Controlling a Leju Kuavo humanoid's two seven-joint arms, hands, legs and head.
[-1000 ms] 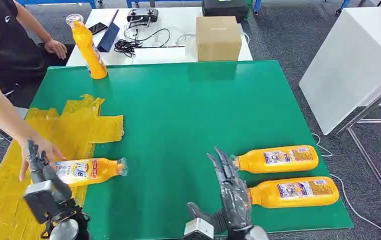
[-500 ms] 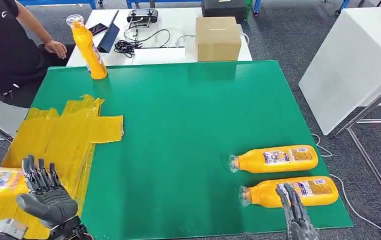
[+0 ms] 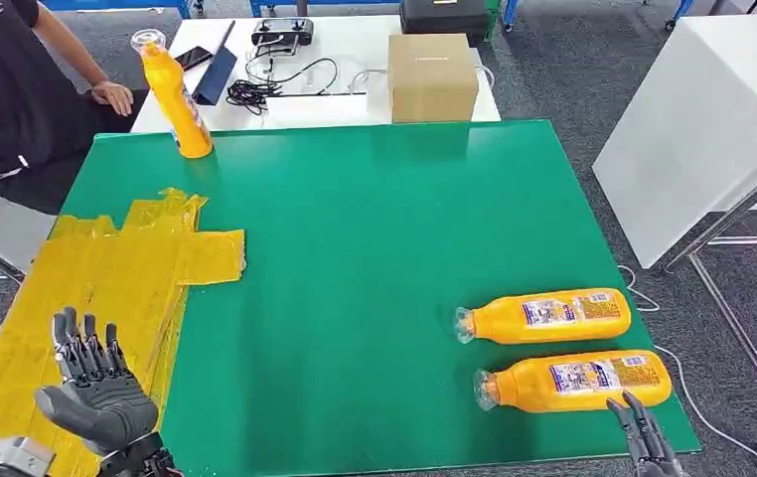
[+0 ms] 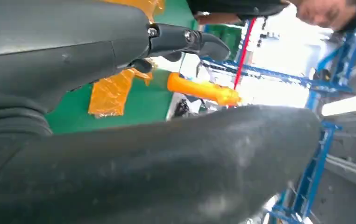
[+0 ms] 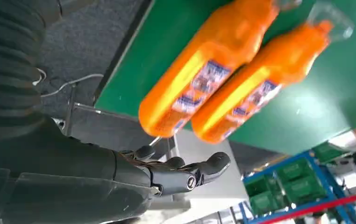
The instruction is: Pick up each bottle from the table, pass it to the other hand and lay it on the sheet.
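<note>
A green table (image 3: 355, 278) takes up most of the head view. A yellow sheet (image 3: 106, 268) covers its near-left part, running from the left edge toward the middle. Beyond the far edge stands a white table (image 3: 355, 94) with a brown box (image 3: 434, 75) and black cables (image 3: 255, 91) on it. A person in a black shirt (image 3: 7, 99) sits at the far left, one hand resting on one knee.

Two orange bottles lie on their sides at the near right of the green table, caps pointing left: the far bottle (image 3: 545, 315) and, just beside it, the near bottle (image 3: 575, 382). A third, standing bottle (image 3: 174, 93) is upright at the far-left corner of the green table.

The left hand (image 3: 96, 383) hovers over the near end of the sheet, fingers spread and pointing up, holding nothing. The right hand (image 3: 643, 442) is at the near-right edge, just beside the near bottle, with its fingers apart and nothing in them; the right wrist view shows them slightly curled and clear of both bottles.
</note>
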